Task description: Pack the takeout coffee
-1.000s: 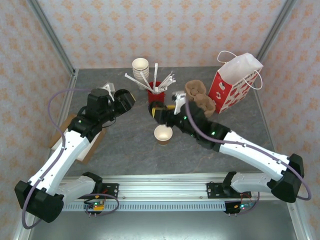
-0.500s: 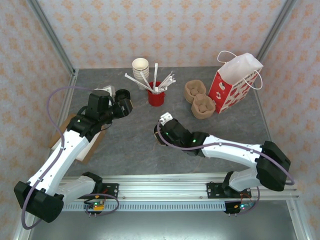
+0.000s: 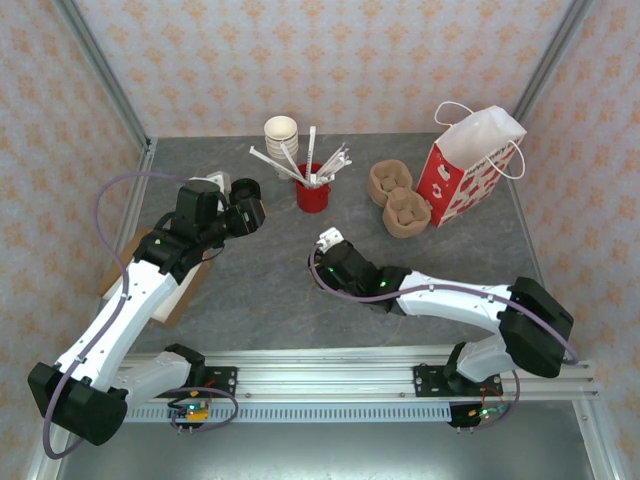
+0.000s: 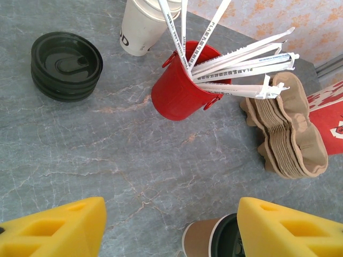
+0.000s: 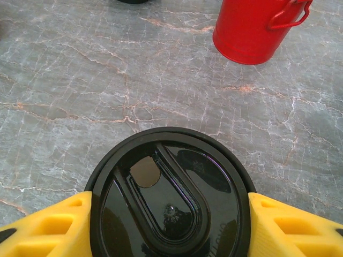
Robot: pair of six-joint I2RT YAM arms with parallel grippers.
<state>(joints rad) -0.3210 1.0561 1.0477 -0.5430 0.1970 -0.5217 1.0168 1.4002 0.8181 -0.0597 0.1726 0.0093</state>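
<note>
- The right arm lies low and stretched long across the grey marble-look desk (image 3: 255, 300), reaching from its base toward the middle. The right pincer (image 5: 169, 206) sits on the takeout coffee (image 5: 161, 160), a brown paper cup with a shiny round black plastic lid. The cup stands mid-desk, a bit in front of the small red bucket (image 5: 256, 29).
- The yellow fingers (image 5: 48, 225) sit right up against the lid rim on both sides. The lid hides the contact though, so I can't tell if it's actually squeezing.
- The left arm is bent at the elbow and angled toward the back-left. The left pincer (image 4: 171, 219) hangs spread apart with nothing held between.
- The left wrist view gives you the stack of loose black plastic lids (image 4: 67, 64), the cream paper cups (image 4: 140, 24) and the white paper-wrapped straws (image 4: 236, 59) fanned out in the bucket. It also shows the nested brown pulp cup carriers (image 4: 289, 128) and the coffee's brown side peeking in at the bottom edge.
- The overhead view adds the red-and-white paper gift bag (image 3: 465, 165), standing just right of the carriers.
- Writing: the wrapper print starts with "PLA", rest too small to read. The raised lettering on the coffee lid isn't readable either.
</note>
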